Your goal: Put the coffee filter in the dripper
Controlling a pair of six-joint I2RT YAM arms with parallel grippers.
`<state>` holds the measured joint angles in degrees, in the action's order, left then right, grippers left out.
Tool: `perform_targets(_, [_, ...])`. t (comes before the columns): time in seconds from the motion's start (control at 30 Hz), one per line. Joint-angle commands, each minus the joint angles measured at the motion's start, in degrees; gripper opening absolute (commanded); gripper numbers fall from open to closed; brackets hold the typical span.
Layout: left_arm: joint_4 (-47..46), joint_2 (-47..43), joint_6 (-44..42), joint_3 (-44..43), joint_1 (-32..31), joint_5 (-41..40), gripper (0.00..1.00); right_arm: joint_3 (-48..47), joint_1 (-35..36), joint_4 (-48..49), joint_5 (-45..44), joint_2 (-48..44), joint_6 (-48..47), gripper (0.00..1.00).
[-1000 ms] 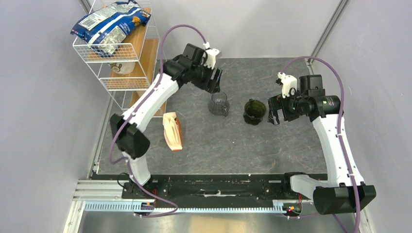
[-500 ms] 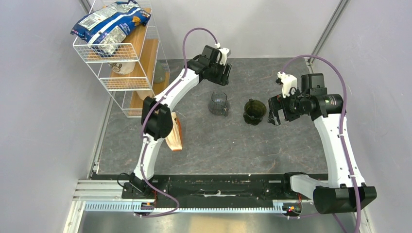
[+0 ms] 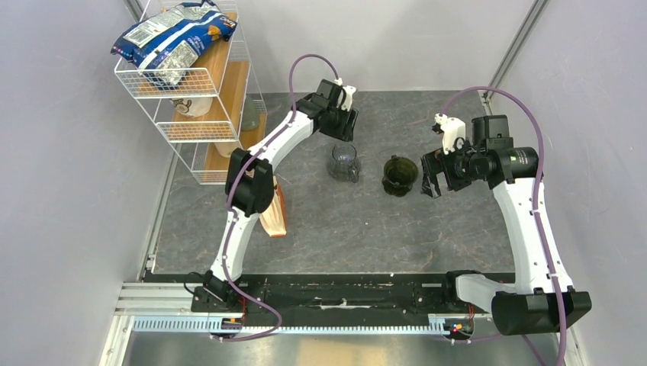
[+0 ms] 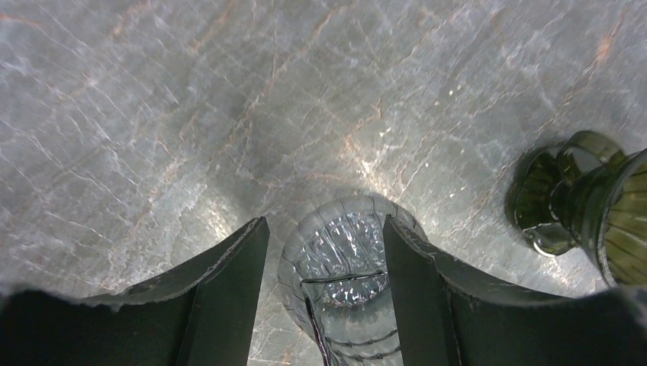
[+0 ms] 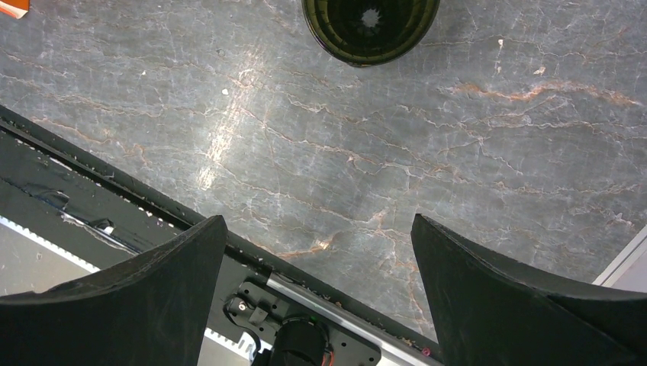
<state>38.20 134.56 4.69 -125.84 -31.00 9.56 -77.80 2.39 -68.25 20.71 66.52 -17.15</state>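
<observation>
Narrowing yet apart and empty, the left jaws (image 4: 324,225) frame the glass cup (image 4: 343,290), not the filter packet (image 3: 278,217) well away from them, while the bare dripper (image 5: 370,27) sits ahead of the wide-apart right jaws (image 5: 319,221).

a robot lab cell — bare grey panel walls (image 3: 69,229) (aluminium-framed), slotted mounting rail (image 3: 305,324).
</observation>
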Motion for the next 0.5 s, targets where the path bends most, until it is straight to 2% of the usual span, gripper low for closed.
perform_targets(0.0, [-0.58, -2.27, 0.5, 2.24, 0.07, 2.1, 0.65, -2.4, -0.2, -0.85, 0.03, 0.41, -0.64, 0.99])
perform_targets(0.33, [-0.84, -7.73, 3.73, 8.48, -0.36, 6.97, 0.63, -2.54, -0.2, -1.15, 0.08, 0.45, -0.73, 0.99])
perform_targets(0.47, [-0.76, -11.44, 5.94, 14.04, -1.05, 8.72, 0.61, -2.65, -0.14, -1.18, 0.16, 0.4, -0.7, 0.99])
